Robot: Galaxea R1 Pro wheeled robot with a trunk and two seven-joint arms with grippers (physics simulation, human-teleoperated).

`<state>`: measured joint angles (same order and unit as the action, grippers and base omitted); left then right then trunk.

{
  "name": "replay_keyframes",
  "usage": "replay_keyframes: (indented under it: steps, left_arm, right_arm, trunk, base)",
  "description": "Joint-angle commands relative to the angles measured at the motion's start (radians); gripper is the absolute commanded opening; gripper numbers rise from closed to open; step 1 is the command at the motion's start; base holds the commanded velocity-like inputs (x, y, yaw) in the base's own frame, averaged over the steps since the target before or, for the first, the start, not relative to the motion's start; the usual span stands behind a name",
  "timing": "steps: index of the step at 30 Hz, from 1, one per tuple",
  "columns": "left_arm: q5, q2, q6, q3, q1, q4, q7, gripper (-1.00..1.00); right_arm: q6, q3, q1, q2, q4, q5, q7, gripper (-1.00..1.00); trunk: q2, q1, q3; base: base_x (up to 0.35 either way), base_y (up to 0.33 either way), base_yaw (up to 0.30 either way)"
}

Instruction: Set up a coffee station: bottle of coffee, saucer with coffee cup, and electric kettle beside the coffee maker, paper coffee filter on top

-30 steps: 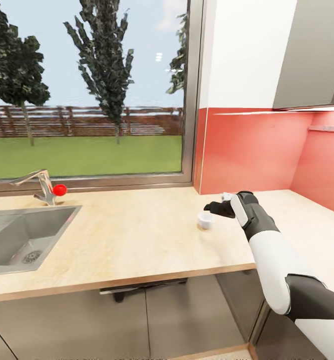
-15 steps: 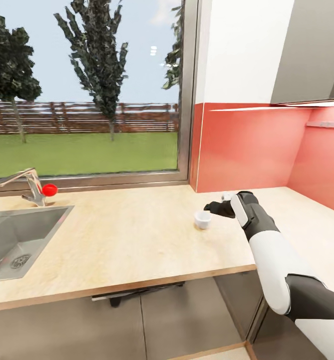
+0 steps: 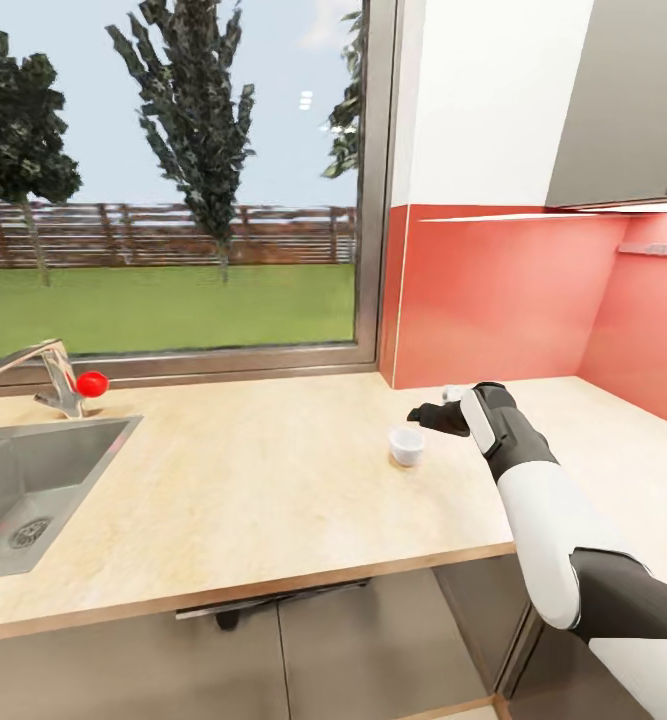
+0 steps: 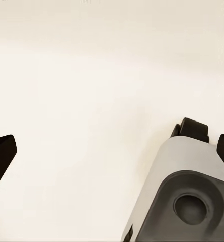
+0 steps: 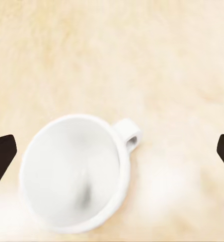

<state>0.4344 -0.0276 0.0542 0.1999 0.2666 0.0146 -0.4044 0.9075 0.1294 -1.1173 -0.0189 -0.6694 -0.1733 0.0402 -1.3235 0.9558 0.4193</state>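
The right arm reaches forward over the pale wooden desk (image 3: pixel 253 480), elbow bent, its hand (image 3: pixel 425 414) held level just above and beside the white coffee cup (image 3: pixel 406 446) — released, fingertips spread wide at either edge of the wrist view. The coffee cup stands upright on the desk between sink (image 3: pixel 33 490) and red wall, apart from the hand. The left hand (image 4: pixel 112 151) is also spread open.

The countertop (image 3: pixel 273 470) lies bare around the coffee cup (image 3: pixel 406 445) on every side — the sink (image 3: pixel 33 480) and faucet (image 3: pixel 58 380) stand well apart. The right gripper (image 3: pixel 428 413) hovers just above the cup with fingers spread wide, apparently wider than its rim — the red backsplash (image 3: pixel 493 290) walls off the far side.
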Motion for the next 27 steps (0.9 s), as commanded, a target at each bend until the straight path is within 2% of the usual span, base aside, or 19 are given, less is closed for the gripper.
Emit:
replay_keyframes:
  steps: [1,7,22,27]
  left_arm:
    - [0.006,0.000,0.006,0.009,0.000,0.002,-0.004,1.00]
    - [0.006,0.000,0.006,0.009,0.000,0.002,-0.004,1.00]
    - [0.006,0.000,0.006,0.009,0.000,0.002,-0.004,1.00]
    - [0.006,0.000,0.006,0.008,0.000,0.002,-0.004,1.00]
  right_arm:
    - [0.004,0.004,-0.001,-0.001,-0.001,-0.006,0.004,1.00]
    - [0.004,0.004,0.000,-0.001,-0.001,-0.006,0.004,1.00]
    - [0.004,0.005,0.001,0.001,-0.001,-0.006,0.004,1.00]
    - [0.004,0.005,0.001,0.001,0.000,-0.006,0.004,1.00]
  trunk:
    - [-0.001,0.000,0.001]
    - [-0.001,0.000,0.003]
    - [-0.106,0.058,0.074]
    - [-0.141,0.077,0.097]
  base:
    - [0.107,0.000,0.000]
    - [0.023,0.000,0.000]
    - [0.000,0.000,0.000]
    - [0.000,0.000,0.102]
